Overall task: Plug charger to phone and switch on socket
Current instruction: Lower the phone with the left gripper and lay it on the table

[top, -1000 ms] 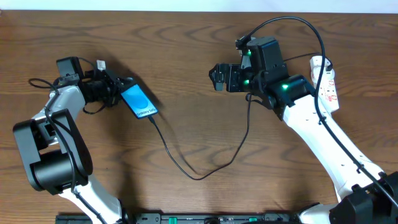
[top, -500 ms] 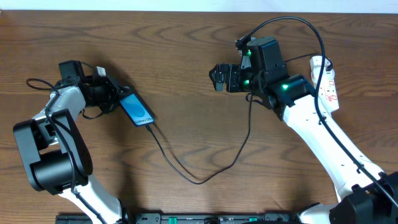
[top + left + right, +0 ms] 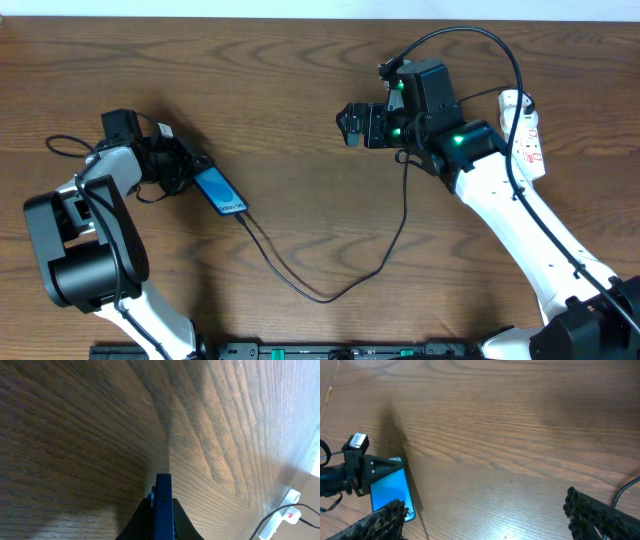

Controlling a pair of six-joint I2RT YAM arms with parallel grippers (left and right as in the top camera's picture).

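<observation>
The phone (image 3: pixel 219 190), blue screen up, lies at the left of the table, gripped at its upper end by my left gripper (image 3: pixel 185 168). In the left wrist view its dark edge (image 3: pixel 163 505) stands between the fingers. The thin black charger cable (image 3: pixel 320 292) runs from the phone's lower end in a loop up toward my right arm; its connector sits at the phone. My right gripper (image 3: pixel 352 125) is open and empty above mid-table; its view shows the phone (image 3: pixel 392 490) far left. The white socket strip (image 3: pixel 528 135) lies at the far right, partly behind the right arm.
The strip's end and cord show at the lower right of the left wrist view (image 3: pixel 282 516). Black arm cables (image 3: pixel 470 35) arch over the right arm. Bare wooden table (image 3: pixel 300 80) between the arms.
My left gripper has drawn the phone down and left, turning it more steeply; the cable loop shifted with it. The right arm has not moved.
</observation>
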